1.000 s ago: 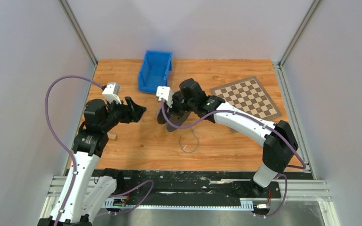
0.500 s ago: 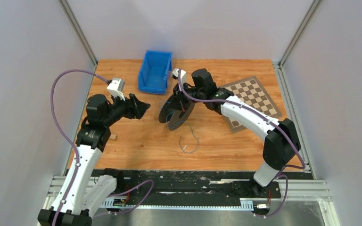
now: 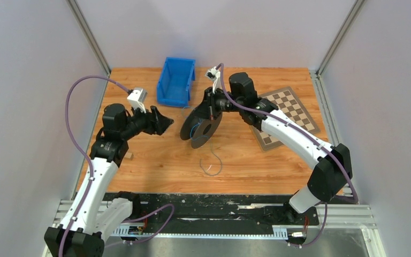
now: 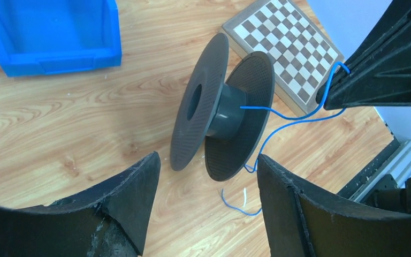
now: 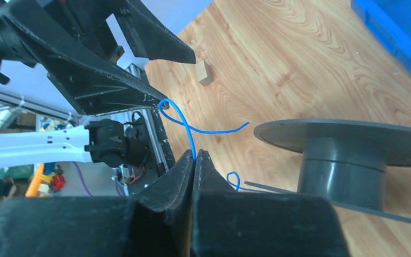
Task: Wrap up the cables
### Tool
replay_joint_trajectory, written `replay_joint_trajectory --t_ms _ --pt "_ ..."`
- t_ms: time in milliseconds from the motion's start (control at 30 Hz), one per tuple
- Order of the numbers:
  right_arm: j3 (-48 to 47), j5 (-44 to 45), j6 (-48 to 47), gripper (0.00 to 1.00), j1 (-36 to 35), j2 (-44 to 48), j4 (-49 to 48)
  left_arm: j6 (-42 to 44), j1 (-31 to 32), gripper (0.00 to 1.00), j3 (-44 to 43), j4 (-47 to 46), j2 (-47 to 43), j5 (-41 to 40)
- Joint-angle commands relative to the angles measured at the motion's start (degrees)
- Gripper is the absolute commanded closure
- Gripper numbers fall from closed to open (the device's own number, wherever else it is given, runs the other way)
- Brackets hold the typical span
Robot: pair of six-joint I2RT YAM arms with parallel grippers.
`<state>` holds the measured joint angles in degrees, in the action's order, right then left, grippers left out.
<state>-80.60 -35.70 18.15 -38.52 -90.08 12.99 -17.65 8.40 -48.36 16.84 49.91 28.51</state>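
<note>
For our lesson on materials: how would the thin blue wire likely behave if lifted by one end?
Probably floppy: the wire curls into loose loops and droops between the spool and the right gripper, which is shut on it. Likely very light, being thread-thin. It may tangle, since its loose end lies curled on the table.

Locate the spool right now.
Top view, mid-table: the spool stands on edge between the bin and the chessboard, the cable trailing from it toward the near edge.
</note>
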Motion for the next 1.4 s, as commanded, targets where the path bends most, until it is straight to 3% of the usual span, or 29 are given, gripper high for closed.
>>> replay_joint_trajectory --t_ms 0,167,300,400,767,1367 --pt "1.15 -0.34 7.69 1.00 1.18 3.15 -1.65 1.46 0.40 0.26 0.35 -5.98 -0.92 3.89" --pt "2.02 1.13 8.78 1.00 3.02 1.78 0.10 7.25 5.47 0.24 6.80 -14.45 -3.62 5.43" --pt "2.54 1.18 9.53 1.00 4.00 0.54 0.61 14.83 12.90 0.21 7.29 -15.46 -3.99 -0.34" --pt "2.33 1.18 9.58 1.00 4.16 -1.00 0.54 15.06 15.41 0.21 5.90 -16.06 -1.57 -4.45" --pt "-0.08 0.27 9.77 1.00 4.33 -6.74 0.55 11.46 16.12 0.22 7.03 -29.47 7.57 -11.59" --pt "-0.26 1.47 9.96 1.00 5.15 -8.75 0.16 10.84 16.15 0.33 10.05 -39.68 18.37 -9.45"
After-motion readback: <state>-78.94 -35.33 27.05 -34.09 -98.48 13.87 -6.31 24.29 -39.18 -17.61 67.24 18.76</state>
